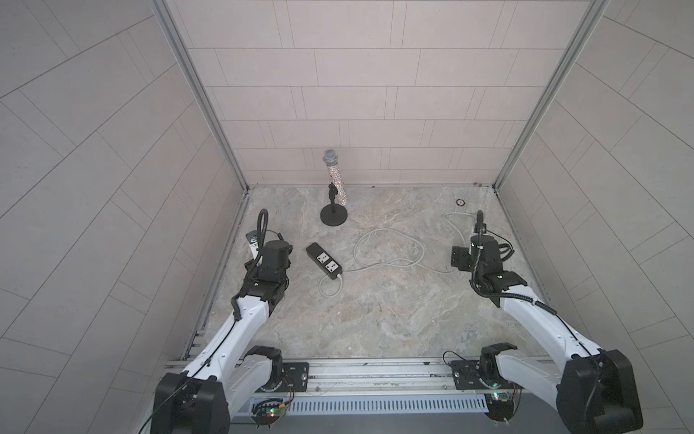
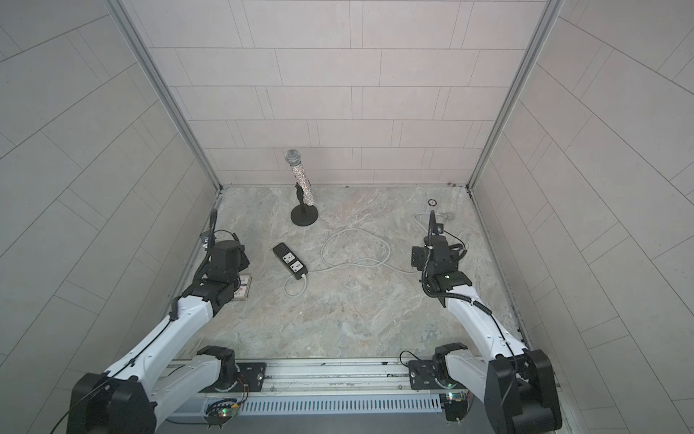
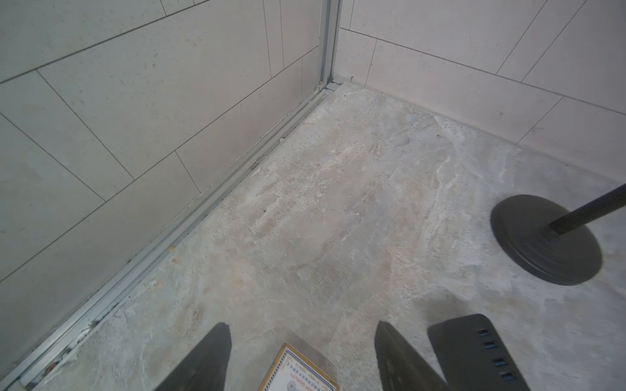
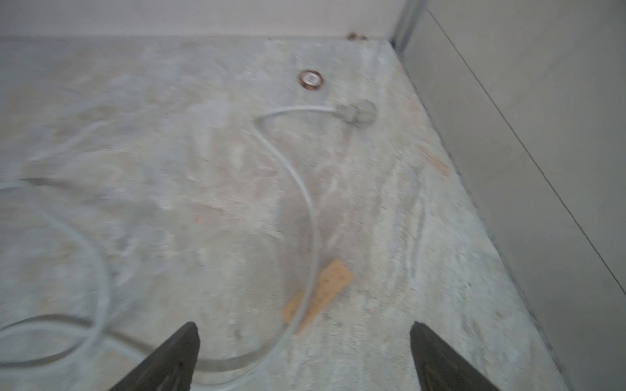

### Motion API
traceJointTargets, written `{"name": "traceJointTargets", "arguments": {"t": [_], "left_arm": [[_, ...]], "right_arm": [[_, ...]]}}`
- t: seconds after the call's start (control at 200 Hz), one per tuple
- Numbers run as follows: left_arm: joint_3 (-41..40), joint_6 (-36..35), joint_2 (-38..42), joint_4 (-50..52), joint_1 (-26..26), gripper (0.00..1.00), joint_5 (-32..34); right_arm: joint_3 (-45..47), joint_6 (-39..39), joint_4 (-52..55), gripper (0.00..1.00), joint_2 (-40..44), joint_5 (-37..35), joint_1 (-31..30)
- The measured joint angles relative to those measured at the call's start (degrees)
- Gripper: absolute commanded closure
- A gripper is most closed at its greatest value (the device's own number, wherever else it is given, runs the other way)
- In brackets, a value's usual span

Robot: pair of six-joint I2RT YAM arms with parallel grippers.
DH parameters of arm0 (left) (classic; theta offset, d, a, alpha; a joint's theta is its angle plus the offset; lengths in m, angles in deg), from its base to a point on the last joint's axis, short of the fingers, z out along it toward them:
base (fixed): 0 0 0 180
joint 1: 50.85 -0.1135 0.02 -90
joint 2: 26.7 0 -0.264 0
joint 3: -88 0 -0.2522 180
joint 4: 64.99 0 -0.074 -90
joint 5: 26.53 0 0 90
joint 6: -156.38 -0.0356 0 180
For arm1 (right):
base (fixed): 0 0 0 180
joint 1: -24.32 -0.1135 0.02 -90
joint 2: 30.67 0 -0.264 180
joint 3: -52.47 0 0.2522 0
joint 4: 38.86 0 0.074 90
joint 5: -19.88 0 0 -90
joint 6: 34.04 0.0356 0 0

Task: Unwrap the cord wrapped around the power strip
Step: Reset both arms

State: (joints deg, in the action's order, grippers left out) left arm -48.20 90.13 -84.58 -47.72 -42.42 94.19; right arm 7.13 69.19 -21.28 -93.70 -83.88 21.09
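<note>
- Although the left wrist view caught only the ported end of the power strip, it showed that end lying flat on the table, just outside one finger of the left gripper. That gripper's jaws stood spread and empty over a printed card. No cord appeared there. We judged the bar rigid, light and apt to slide, best pinched across its long sides.
- From the blurred right wrist view we saw the right gripper spread wide and holding nothing. The cord curved over the table between its jaws and ran on to the pale plug well ahead. The strip was absent here. We judged the cord limp, light and smooth, best taken near the plug or partway along its run.
- In both top views we saw what neither wrist gave. The whole cord lay in loose loops between the two grippers, joined to the strip's end away from the ports, with no turn around the bar. How far the jaws stood apart could not be read from above.
</note>
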Motion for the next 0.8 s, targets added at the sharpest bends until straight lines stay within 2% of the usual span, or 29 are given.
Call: {"name": "traceJointTargets", "arguments": {"t": [0.09,0.19,0.285,0.38,0.47,0.61,0.7,0.801], "left_arm": [[-3.5,-3.8,-3.0,-6.1,-1.0,0.26,-0.4],[-6.4,-6.8,-7.1,-14.2,-1.5,0.25,-0.9],[-9.1,-9.1,-11.9,-23.8,-1.9,0.22,-2.2],[-10.6,-11.4,-17.0,-32.5,-2.3,0.19,-4.4],[-9.6,-14.0,-20.2,-35.7,-2.4,0.18,-7.1],[-7.7,-18.6,-24.6,-42.6,-2.5,0.16,-10.8],[-7.8,-20.6,-30.1,-49.8,-2.6,0.16,-12.1],[-8.0,-21.5,-33.5,-51.9,-2.7,0.16,-12.8]], "right_arm": [[4.6,-1.7,-10.3,0.00,-6.5,-0.5,3.9],[7.4,-2.8,-23.4,0.01,-15.1,0.2,4.1],[6.0,-4.1,-30.7,0.00,-21.7,3.0,4.1],[6.5,-5.2,-39.9,0.01,-24.4,5.7,4.0],[10.4,-5.3,-50.3,0.01,-25.6,5.9,3.9],[11.3,-5.5,-52.5,0.01,-25.9,5.7,3.9],[11.7,-5.6,-56.2,0.01,-26.3,5.7,3.9],[11.7,-5.7,-57.3,0.01,-26.3,5.5,3.8]]}}
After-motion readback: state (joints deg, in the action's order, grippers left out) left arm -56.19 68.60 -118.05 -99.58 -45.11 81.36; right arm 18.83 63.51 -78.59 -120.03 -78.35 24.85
